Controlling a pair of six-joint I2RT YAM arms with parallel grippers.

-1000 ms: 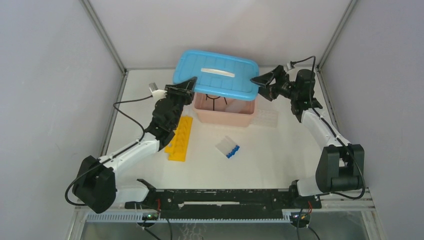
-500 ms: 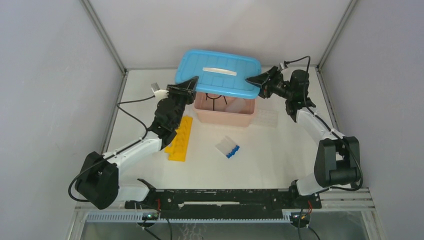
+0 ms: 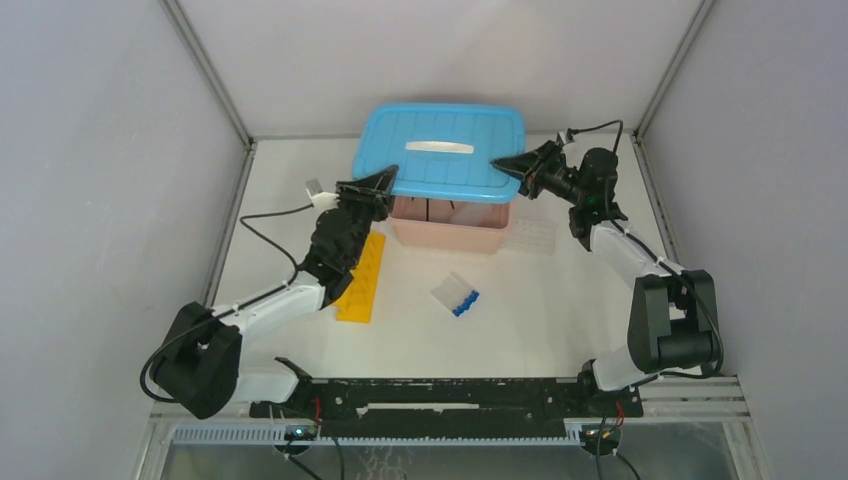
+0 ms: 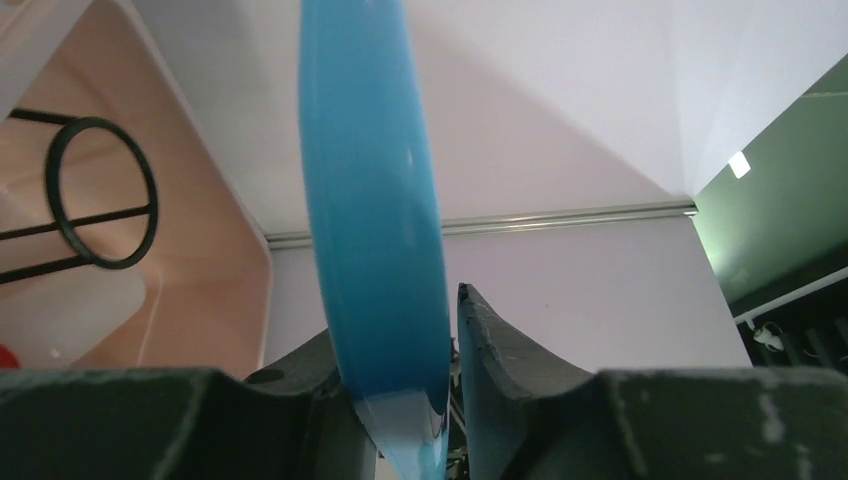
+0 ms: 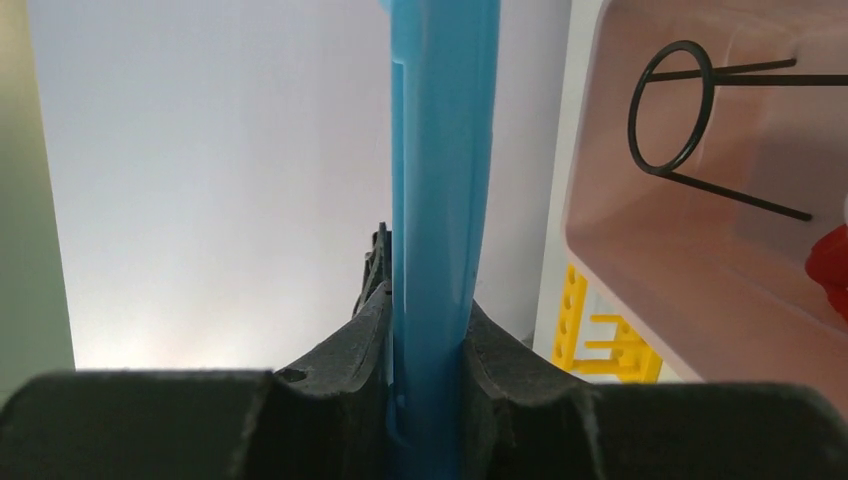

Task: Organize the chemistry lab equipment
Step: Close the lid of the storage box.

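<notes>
A blue lid (image 3: pixel 440 150) hangs over the pink bin (image 3: pixel 450 236), between my two grippers. My left gripper (image 3: pixel 384 181) is opening at its left edge (image 4: pixel 370 200), and in the left wrist view (image 4: pixel 400 318) a thin gap shows at one finger. On the right edge (image 5: pixel 440 150) my right gripper (image 3: pixel 506 163) is shut, both fingers (image 5: pixel 428 300) pressed against it. The black wire ring (image 4: pixel 151 190) lies inside the bin (image 5: pixel 700 270). On the table are the yellow rack (image 3: pixel 362 278), the blue-capped tubes (image 3: pixel 456 294) and the clear tray (image 3: pixel 532 236).
Something red (image 5: pixel 830 265) sits in the bin beside the ring. The bin stands at the back centre, close to the enclosure's rear wall. White side walls close in the table on both sides. The rack lies just under my left forearm.
My right gripper has moved in and closed on the lid's right edge. The lid has swung from skewed to square over the bin and shifted slightly to the front. The left grip is loosening.
</notes>
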